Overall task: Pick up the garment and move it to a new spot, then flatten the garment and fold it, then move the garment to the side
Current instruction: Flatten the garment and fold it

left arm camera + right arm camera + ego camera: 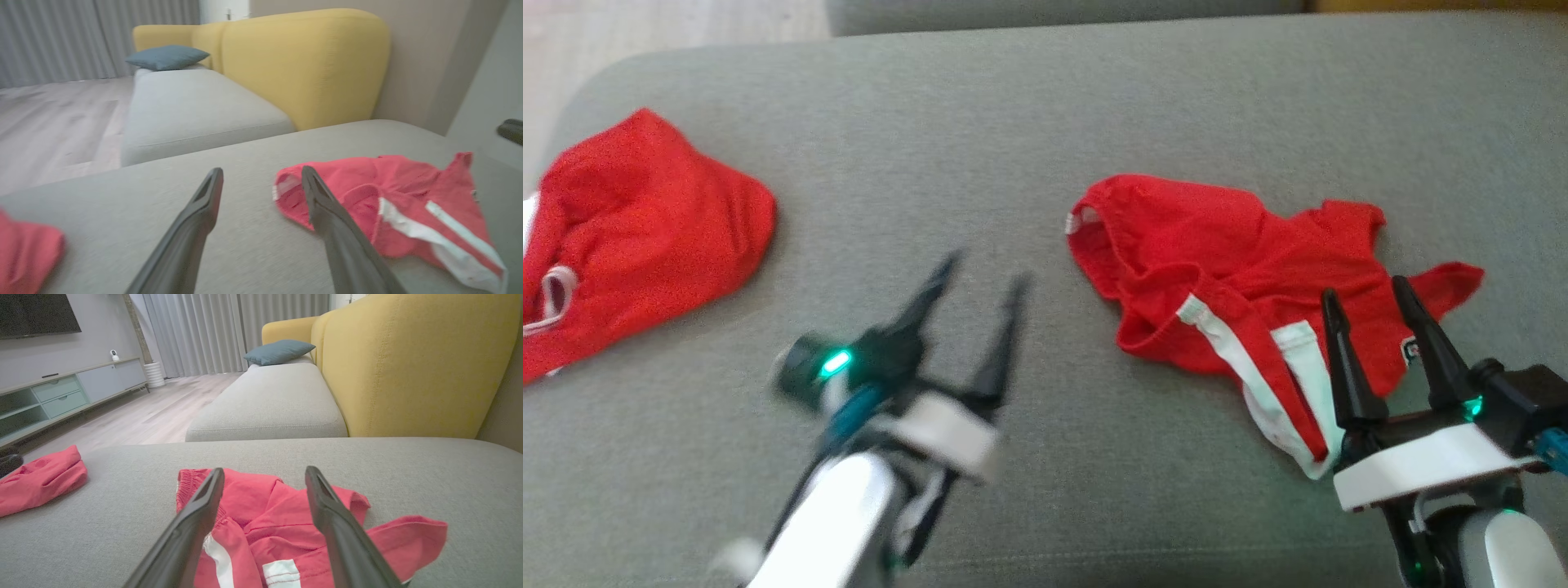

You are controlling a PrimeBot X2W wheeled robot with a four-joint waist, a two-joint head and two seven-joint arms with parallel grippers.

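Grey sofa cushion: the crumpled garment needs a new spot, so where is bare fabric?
Free: the middle of the grey sofa cushion, between the red garment at left and the crumpled red white-striped garment at right, and the whole far strip. Crowded: the right, where the right gripper hovers.

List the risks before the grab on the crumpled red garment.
The crumpled garment lies in overlapping layers, so the open right jaws over its near edge may pinch several folds at once. A second red garment lies on the same cushion; it might be mistaken for the target.

Blue cushion (280, 352) on yellow-backed sofa (408, 367)
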